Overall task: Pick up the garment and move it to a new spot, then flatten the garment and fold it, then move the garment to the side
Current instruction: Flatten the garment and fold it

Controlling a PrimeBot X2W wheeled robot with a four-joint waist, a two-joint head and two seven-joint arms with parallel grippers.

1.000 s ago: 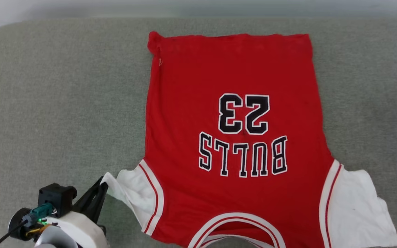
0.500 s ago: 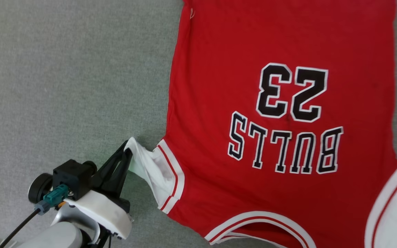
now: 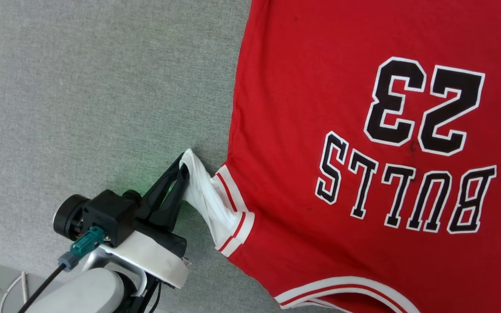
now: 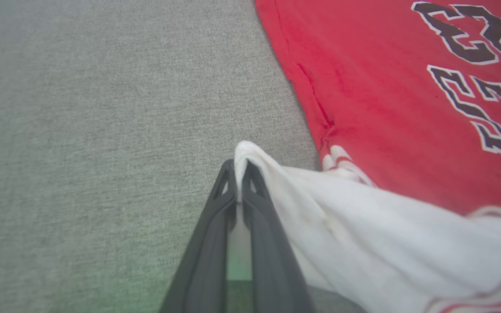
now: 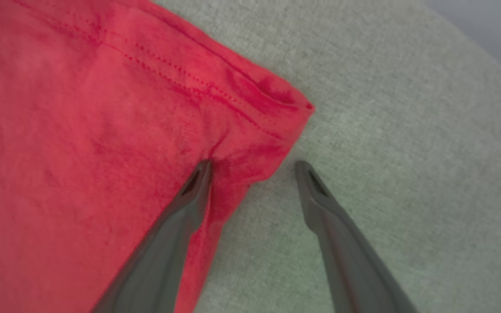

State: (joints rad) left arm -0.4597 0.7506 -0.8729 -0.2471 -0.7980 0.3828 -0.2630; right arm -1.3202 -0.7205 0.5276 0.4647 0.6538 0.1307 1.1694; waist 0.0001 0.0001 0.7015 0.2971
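Head view is showing us the garment (image 3: 363, 152), a red shirt, lying spread out with its print up on the grey cushion (image 3: 102, 87). Our left gripper (image 3: 184, 167) is pinching the tip of the white sleeve (image 3: 209, 200), fingers shut tight on the cloth, and the sleeve is staying low. At a hem corner (image 5: 276, 100), our right gripper (image 5: 255, 164) is sitting with fingers wide apart, one tip resting on the red cloth and the other on the cushion just beside the edge. We are guessing the fold is starting. To do it well, we should be closing the right fingers on both layers first, then moving both hands slowly together so the shirt is not bunching up.
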